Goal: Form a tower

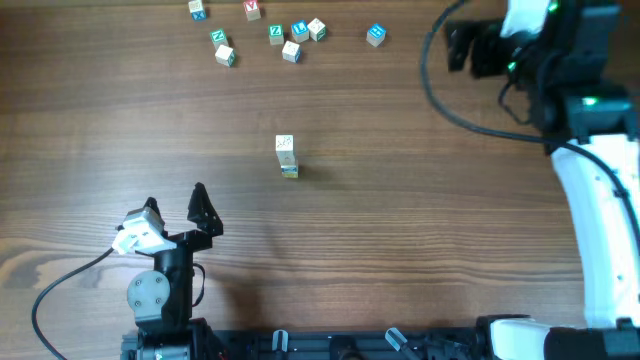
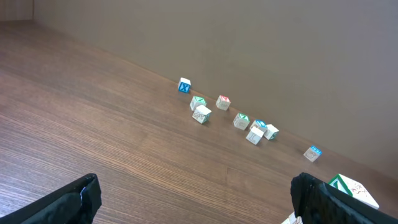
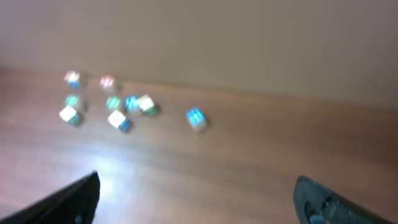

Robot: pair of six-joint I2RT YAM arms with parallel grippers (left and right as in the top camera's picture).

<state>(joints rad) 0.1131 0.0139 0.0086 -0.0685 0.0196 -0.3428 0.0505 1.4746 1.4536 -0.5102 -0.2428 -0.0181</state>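
Tower [image 1: 287,157]: upright stack, long axis vertical, standing free ahead and to the right of the left gripper [image 1: 175,203], whose jaws are spread and empty; the right gripper [image 1: 452,47], likewise agape and empty, is farther off, nearer the loose cubes [image 1: 291,50].

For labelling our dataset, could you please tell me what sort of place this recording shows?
Probably a robotics lab bench: a wood-grain table against a plain wall, a left arm and a right arm at its near edge, and loose letter cubes beyond a small cube tower.
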